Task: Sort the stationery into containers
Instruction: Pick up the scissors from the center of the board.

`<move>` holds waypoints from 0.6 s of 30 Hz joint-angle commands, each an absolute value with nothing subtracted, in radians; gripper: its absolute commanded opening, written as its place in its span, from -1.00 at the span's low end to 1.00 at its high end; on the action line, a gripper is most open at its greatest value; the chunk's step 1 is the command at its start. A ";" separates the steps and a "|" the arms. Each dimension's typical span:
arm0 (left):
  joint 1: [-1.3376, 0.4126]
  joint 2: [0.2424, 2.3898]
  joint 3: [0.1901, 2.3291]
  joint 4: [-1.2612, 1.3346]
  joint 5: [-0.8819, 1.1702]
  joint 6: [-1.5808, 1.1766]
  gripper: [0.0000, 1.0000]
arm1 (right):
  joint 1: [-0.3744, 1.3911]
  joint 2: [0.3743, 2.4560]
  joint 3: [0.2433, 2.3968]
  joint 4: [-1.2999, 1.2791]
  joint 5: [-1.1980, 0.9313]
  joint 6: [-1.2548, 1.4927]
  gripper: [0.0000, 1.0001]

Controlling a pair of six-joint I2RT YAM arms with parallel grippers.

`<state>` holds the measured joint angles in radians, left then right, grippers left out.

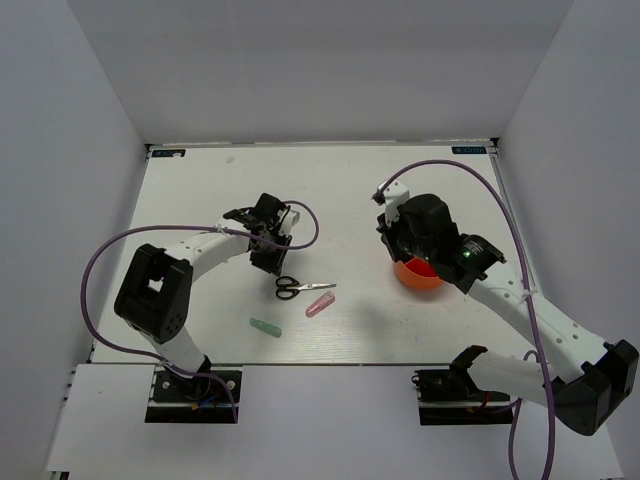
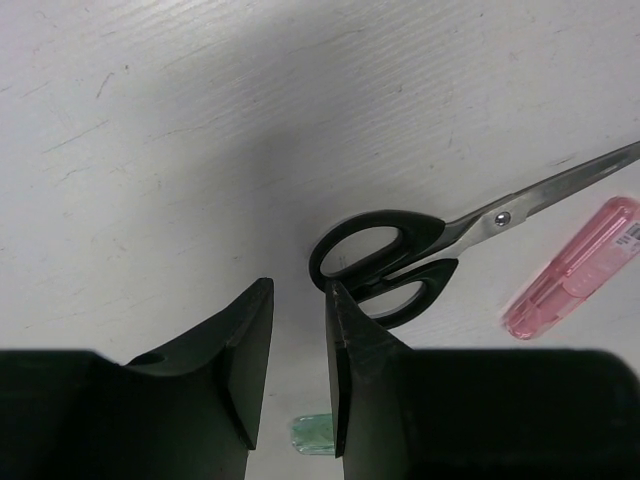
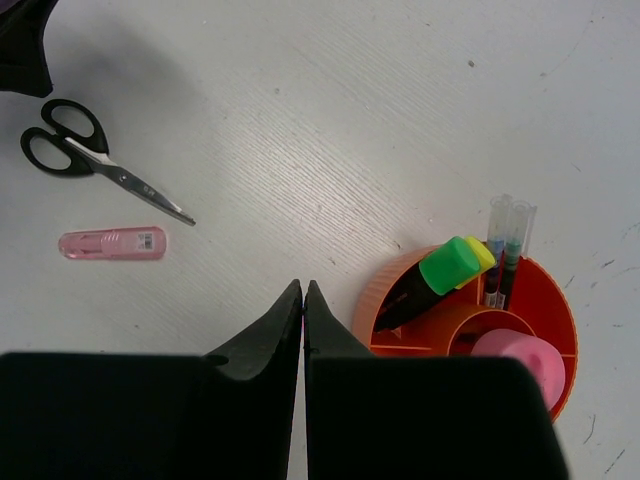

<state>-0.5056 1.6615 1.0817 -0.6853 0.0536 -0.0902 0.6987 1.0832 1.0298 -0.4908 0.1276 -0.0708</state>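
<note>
A white tabletop (image 1: 200, 190) carries two robot arms bolted at its near edge. The left gripper (image 2: 298, 300) hangs low over the middle of the tabletop, its jaws parted by a narrow gap and holding nothing. The right gripper (image 3: 302, 290) hovers over the right half, its jaws pressed together on nothing.

Just beside the right gripper stands the orange container (image 3: 385, 290), a round cup divided into compartments, in the right half of the tabletop and nearer its near edge than its far one.

The black-handled scissors (image 2: 400, 260) lie flat and closed near the tabletop's middle, blades pointing toward the right edge. One handle loop lies right at the tip of the left gripper's finger; whether they touch cannot be told.

Inside the container lean a black marker with a green cap (image 3: 448, 265) and one with a yellow cap (image 3: 483, 252), two thin pens (image 3: 505, 250) in the next compartment, and a pink-capped bottle (image 3: 518, 358).

The pink stick (image 2: 575, 268) lies just beside the scissors' blades, on the near-edge side. The teal stick (image 1: 264, 327) lies apart, closest to the near edge, left of centre.
</note>
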 commanded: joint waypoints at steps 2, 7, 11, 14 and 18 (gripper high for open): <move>-0.503 1.654 1.085 -0.664 0.097 -0.100 -0.24 | 0.684 1.057 1.022 -0.456 0.103 -0.054 -0.91; -0.502 1.673 1.092 -0.658 0.121 -0.106 -0.24 | 0.677 1.058 1.019 -0.454 0.095 -0.052 -0.91; -0.505 1.695 1.092 -0.649 0.133 -0.110 -0.26 | 0.667 1.054 1.020 -0.459 0.091 -0.048 -0.91; -0.515 1.704 1.094 -0.643 0.111 -0.107 -0.26 | 0.663 1.052 1.020 -0.457 0.084 -0.046 -0.91; -0.517 1.715 1.089 -0.635 0.097 -0.110 -0.26 | 0.655 1.054 1.017 -0.457 0.075 -0.044 -0.91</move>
